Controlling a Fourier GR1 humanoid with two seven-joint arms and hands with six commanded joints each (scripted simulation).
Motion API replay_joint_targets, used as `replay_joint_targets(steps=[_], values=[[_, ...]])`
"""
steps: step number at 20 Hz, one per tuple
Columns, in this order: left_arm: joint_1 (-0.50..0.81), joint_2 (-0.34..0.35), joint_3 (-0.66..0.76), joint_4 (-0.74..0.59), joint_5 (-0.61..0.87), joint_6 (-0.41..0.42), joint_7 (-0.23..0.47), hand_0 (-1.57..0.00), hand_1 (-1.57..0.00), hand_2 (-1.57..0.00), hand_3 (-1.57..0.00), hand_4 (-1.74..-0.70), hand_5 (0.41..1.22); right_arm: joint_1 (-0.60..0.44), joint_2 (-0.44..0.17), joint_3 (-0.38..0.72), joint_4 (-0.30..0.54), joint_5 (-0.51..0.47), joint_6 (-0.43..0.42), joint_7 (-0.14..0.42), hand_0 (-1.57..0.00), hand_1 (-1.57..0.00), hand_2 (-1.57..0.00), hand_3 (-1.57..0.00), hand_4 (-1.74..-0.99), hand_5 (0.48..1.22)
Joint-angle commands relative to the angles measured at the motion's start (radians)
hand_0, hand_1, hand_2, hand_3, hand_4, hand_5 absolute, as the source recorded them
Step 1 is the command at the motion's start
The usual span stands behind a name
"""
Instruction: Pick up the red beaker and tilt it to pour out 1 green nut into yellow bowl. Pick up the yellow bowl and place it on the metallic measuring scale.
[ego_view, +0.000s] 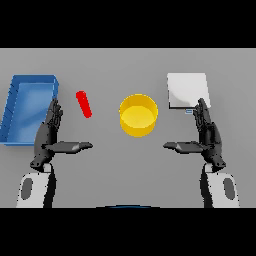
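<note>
I saw both hands flat open and holding nothing, the left hand (49, 135) beside the blue bin (20, 107), the right hand (207, 135) just below the scale (186, 90). The red beaker (83, 104) lay left of the yellow bowl (138, 115), which sat between the hands.

A single view looks down from the robot's head onto the grey desk (125, 65), facing forward toward its far edge (no second camera to compare). It stands at middling range, both forearms entering from the near edge.
</note>
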Motion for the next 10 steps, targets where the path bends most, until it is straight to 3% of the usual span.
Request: replay_joint_targets(steps=[1,6,7,8,10], values=[[-0.003,0.002,0.003,0.002,0.002,0.0,0.002,0.0,0.0,0.0,0.0,-1.09,0.623,0.0,-0.001,-0.001,0.0,-0.001,-0.001,0.0,0.0,0.0,0.0,0.0,-1.128,0.66],[-0.046,0.023,0.031,0.034,0.018,-0.001,0.015,0.0,0.0,0.0,0.0,-1.09,0.623,-0.004,-0.008,-0.011,0.015,-0.004,0.002,-0.005,0.0,0.0,0.0,0.0,-1.128,0.66],[0.001,0.039,-0.004,-0.009,-0.033,-0.001,-0.029,0.0,0.0,0.0,0.0,-1.09,0.623,0.034,-0.036,0.041,-0.029,0.099,-0.018,-0.099,0.0,0.0,0.0,0.0,-1.128,0.66],[0.043,0.048,-0.03,-0.042,-0.067,-0.002,-0.053,0.0,0.0,0.0,0.0,-1.09,0.62,0.074,-0.049,0.081,-0.064,0.171,-0.031,-0.155,0.0,0.0,0.0,0.0,-1.128,0.663],[0.069,0.051,-0.059,-0.079,-0.11,0.011,-0.032,0.0,0.0,0.0,0.0,-1.09,0.615,0.091,-0.056,0.119,-0.09,0.243,-0.048,-0.142,0.0,0.0,0.0,0.0,-1.126,0.666]])
